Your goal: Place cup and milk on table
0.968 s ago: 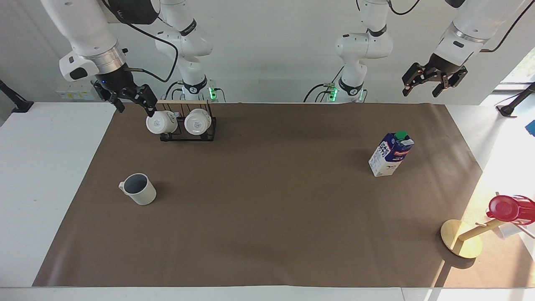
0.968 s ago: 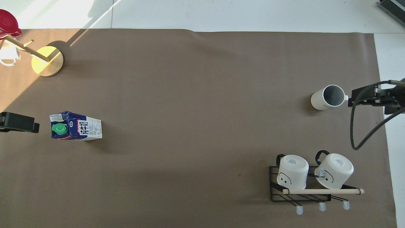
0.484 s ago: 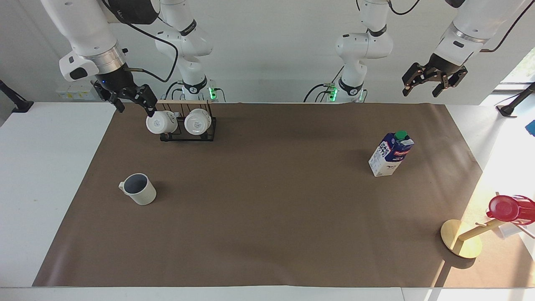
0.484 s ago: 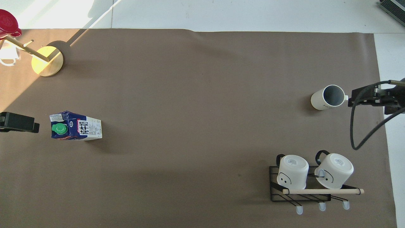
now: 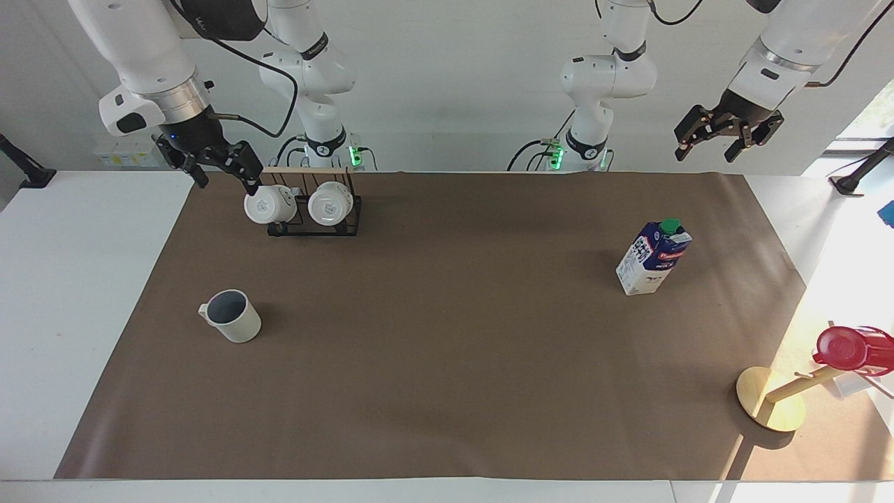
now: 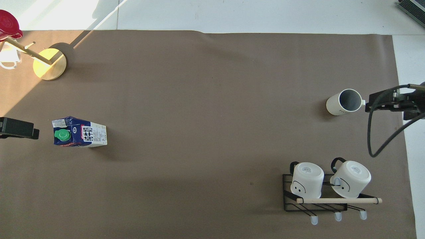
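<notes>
The cream-white cup [image 5: 234, 316] [image 6: 345, 102] stands upright on the brown mat [image 5: 447, 363] toward the right arm's end of the table [image 5: 84, 293]. The blue-and-white milk [image 5: 653, 258] [image 6: 79, 132] stands upright on the mat toward the left arm's end. My right gripper [image 5: 227, 183] [image 6: 388, 103] hangs open and empty in the air over the mat's edge, close to the mug rack. My left gripper [image 5: 705, 154] [image 6: 18, 127] is raised, open and empty, over the mat's edge at its own end. Neither gripper touches anything.
A black wire rack [image 5: 314, 218] [image 6: 315, 202] with two white mugs sits on the mat close to the robots, nearer to them than the cup. A wooden mug stand [image 5: 772, 409] [image 6: 49, 63] carrying a red cup [image 5: 845, 348] [image 6: 8, 21] stands farther from the robots than the milk.
The left gripper has hardly moved. The cup, the milk and the right gripper have not moved.
</notes>
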`<state>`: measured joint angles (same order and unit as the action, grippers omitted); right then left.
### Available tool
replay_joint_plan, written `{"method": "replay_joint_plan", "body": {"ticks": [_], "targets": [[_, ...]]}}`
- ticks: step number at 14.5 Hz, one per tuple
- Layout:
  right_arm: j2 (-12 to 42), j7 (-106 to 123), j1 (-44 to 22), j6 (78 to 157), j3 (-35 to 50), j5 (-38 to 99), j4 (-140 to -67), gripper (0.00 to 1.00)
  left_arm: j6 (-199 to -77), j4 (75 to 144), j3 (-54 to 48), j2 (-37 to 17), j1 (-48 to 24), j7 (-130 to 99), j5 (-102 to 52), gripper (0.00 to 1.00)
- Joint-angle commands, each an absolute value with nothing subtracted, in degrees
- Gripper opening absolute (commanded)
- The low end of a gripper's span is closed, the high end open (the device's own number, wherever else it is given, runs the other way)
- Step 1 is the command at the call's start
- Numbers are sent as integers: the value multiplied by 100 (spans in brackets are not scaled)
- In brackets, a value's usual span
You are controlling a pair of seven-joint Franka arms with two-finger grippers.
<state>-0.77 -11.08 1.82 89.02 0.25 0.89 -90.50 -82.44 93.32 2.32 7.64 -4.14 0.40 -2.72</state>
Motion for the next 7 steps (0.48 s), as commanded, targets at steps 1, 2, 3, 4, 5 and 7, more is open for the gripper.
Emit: {"method": "replay_joint_plan", "body": {"ticks": [1,2,3,4,5,7], "targets": [[-53,-1020,246,8701,35,149,-8965,100,-8112,9272,176,773,-352,18,-185,100],[-44,-1037,246,8762,26,141,-8956,100,-8112,9272,176,773,-352,18,-185,100],[-44,-1028,237,8763,35,141,-8956,100,-8130,9272,176,773,-352,9,-185,100],[-44,-1028,229,8763,44,141,-8956,100,-8130,9272,176,773,-360,9,-185,100],[-44,-985,229,8763,44,141,-8965,100,-8130,9272,176,773,-360,9,-185,100],[-35,-967,237,8859,44,115,-8956,100,-8139,9272,176,773,-360,18,-185,100]]}}
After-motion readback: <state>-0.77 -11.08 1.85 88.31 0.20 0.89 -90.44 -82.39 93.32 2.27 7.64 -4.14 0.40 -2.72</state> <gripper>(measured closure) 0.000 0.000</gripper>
